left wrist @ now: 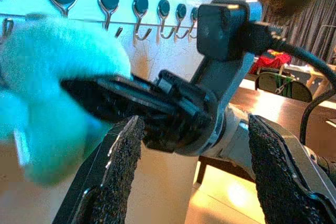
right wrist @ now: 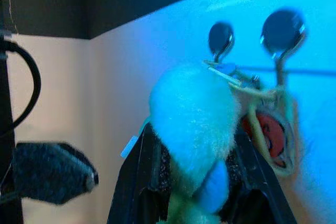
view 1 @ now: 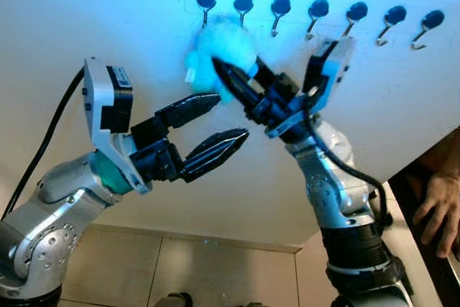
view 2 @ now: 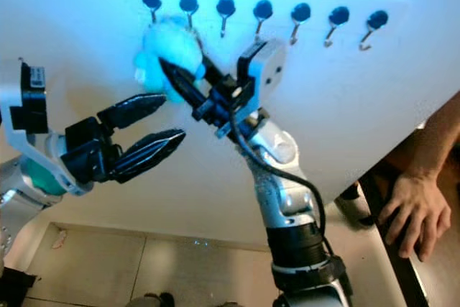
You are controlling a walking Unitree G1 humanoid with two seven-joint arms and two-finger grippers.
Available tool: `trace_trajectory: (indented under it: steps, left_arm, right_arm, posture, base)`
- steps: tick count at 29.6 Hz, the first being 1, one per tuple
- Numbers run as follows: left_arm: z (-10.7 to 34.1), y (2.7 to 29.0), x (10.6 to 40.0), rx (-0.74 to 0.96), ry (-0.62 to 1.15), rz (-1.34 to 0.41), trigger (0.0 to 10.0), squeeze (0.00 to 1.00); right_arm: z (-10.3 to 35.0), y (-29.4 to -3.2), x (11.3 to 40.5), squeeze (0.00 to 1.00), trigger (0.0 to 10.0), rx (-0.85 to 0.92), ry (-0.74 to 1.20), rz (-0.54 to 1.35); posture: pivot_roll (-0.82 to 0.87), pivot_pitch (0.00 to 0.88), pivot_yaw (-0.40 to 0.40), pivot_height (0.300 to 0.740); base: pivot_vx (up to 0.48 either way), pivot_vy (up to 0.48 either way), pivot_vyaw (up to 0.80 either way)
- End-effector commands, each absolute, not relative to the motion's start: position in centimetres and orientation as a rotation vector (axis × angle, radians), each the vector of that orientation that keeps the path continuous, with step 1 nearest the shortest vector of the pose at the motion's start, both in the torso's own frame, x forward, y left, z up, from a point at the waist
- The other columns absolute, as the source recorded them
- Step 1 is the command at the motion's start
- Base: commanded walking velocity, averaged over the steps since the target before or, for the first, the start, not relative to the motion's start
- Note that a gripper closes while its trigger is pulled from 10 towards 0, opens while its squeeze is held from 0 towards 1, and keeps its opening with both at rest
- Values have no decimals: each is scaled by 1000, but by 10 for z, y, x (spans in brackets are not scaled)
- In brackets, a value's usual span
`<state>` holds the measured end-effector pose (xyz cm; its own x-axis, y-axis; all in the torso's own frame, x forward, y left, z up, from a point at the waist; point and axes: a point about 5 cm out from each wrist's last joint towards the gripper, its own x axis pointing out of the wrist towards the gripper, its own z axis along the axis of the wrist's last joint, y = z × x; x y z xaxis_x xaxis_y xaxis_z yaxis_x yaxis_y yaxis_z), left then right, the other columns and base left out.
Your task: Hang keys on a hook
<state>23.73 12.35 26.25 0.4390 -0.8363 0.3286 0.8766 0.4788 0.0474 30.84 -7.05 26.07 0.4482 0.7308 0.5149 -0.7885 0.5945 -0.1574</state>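
right end effector [view 1: 228,77] gripping fluffy keyring [view 1: 215,52] (under hooks [view 1: 243,3]), left end effector [view 1: 230,118] agape

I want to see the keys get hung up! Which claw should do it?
The right claw. It already grips the fluffy blue keychain up at the hooks, with the keys dangling beside them. The left claw is open, lower down and holding nothing.

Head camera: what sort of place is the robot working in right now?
Probably a workroom or lab: a white wall with a row of key hooks, a tiled floor below, and a dark table edge beside it.
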Motion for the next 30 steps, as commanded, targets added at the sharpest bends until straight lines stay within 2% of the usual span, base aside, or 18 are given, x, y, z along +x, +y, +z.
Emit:
trace_trajectory:
  steps: [1, 8, 14, 15, 16, 17, 21, 22, 23, 24, 25, 30]
  left_arm:
    - [264, 121, 234, -135, -330, -1083, 10000, 0]
    - [265, 122, 234, -136, -330, -1081, 10000, 0]
    - [265, 121, 234, -134, -328, -1079, 10000, 0]
    - [265, 122, 234, -134, -326, -1079, 10000, 0]
    - [264, 121, 235, -135, -324, -1079, 10000, 0]
    - [264, 121, 235, -135, -322, -1080, 10000, 0]
    - [264, 121, 235, -135, -321, -1082, 10000, 0]
    - [264, 120, 236, -135, -321, -1083, 10000, 0]
    - [264, 120, 236, -135, -321, -1083, 10000, 0]
    - [264, 120, 236, -135, -321, -1083, 10000, 0]
    - [263, 120, 235, -135, -320, -1082, 10000, 0]
    - [262, 121, 235, -135, -316, -1082, 10000, 0]
  right_arm:
    - [249, -70, 309, 0, 10000, 83, -536, 949]
    - [237, -70, 304, 0, 10000, 31, -500, 977]
    - [233, -80, 302, 0, 10000, 55, -489, 925]
    - [232, -85, 304, 90, 10000, 81, -488, 882]
    - [232, -89, 305, 698, 10000, 112, -486, 850]
    - [232, -92, 305, 1000, 10000, 138, -486, 837]
    - [235, -95, 301, 1000, 10000, 158, -490, 857]
    - [235, -95, 298, 231, 10000, 156, -490, 878]
    - [235, -95, 298, 231, 10000, 156, -490, 878]
    - [235, -96, 294, 0, 10000, 151, -485, 899]
    - [231, -100, 285, 0, 10000, 127, -465, 935]
    - [224, -109, 277, 0, 10000, 107, -434, 938]
  posture:
    - [40, 71, 55, 740]
    - [38, 77, 53, 740]
    - [32, 81, 52, 740]
    - [28, 82, 54, 740]
    - [26, 81, 55, 740]
    - [25, 81, 55, 740]
    - [23, 80, 53, 740]
    - [23, 81, 51, 740]
    - [23, 81, 51, 740]
    - [23, 81, 51, 740]
    - [19, 82, 48, 740]
    - [10, 87, 44, 740]
  base:
    - [0, 0, 0]
    - [0, 0, 0]
    - [0, 0, 0]
    - [0, 0, 0]
    - [0, 0, 0]
    - [0, 0, 0]
    - [0, 0, 0]
    - [0, 0, 0]
    - [0, 0, 0]
    - [0, 0, 0]
    - [0, 0, 0]
    - [0, 0, 0]
